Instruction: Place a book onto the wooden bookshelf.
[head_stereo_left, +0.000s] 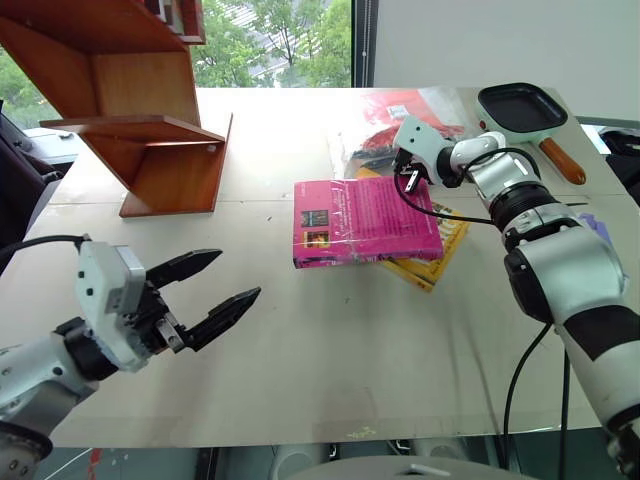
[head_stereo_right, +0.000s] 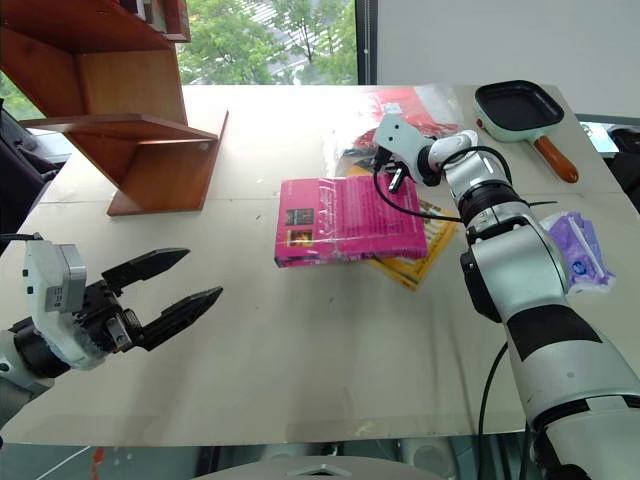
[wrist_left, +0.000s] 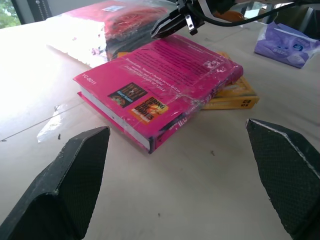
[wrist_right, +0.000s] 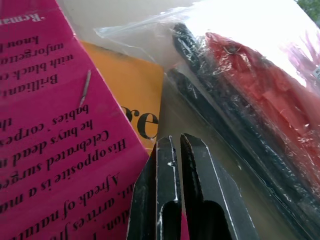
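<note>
Nearest, over the front of the pale surface (head_stereo_left: 300, 380), left tool (head_stereo_left: 222, 283) hanging above the bare board with its black fingers spread wide, nothing between them. Further in, at mid-surface, the pink book (head_stereo_left: 365, 222) lying flat, cover up with small dark picture squares near one corner, resting partly on a yellow book (head_stereo_left: 440, 262) that pokes out beneath its right-hand edge. At the pink book's far right corner, right tool (head_stereo_right: 397, 176) with fingers pressed together, tips just above or at the cover; contact cannot be told, and nothing seen gripped. Just behind, a clear plastic bag (head_stereo_left: 395, 115) of red and dark contents, shiny under the light. To the right edge, a purple tissue pack (head_stereo_right: 578, 247). Toward the far right corner, a green square pan (head_stereo_left: 522, 106) with a wooden handle. At the far left, well apart from the book, the reddish-brown wooden bookshelf (head_stereo_left: 150, 140) with slanted boards, standing on the surface. Beyond, a window (head_stereo_left: 290, 40) with green trees and a white wall (head_stereo_left: 500, 40).
</note>
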